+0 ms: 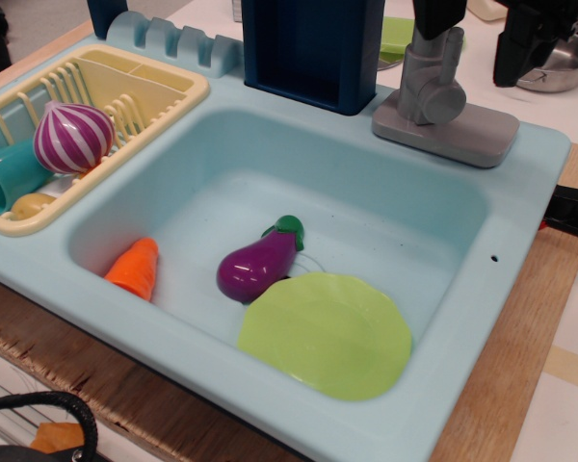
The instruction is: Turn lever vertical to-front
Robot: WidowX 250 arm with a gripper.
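The grey lever stands nearly upright on its flat grey base plate at the sink's back right corner, with its round disc end low and facing the front. My gripper is open above it at the top edge. One dark finger is just over the lever's top. The other finger hangs to the right, in front of the steel pot. Neither finger holds the lever.
A dark blue upright block stands left of the lever. The light blue sink holds a purple eggplant, a green plate and a carrot. A yellow dish rack with a striped onion is at the left.
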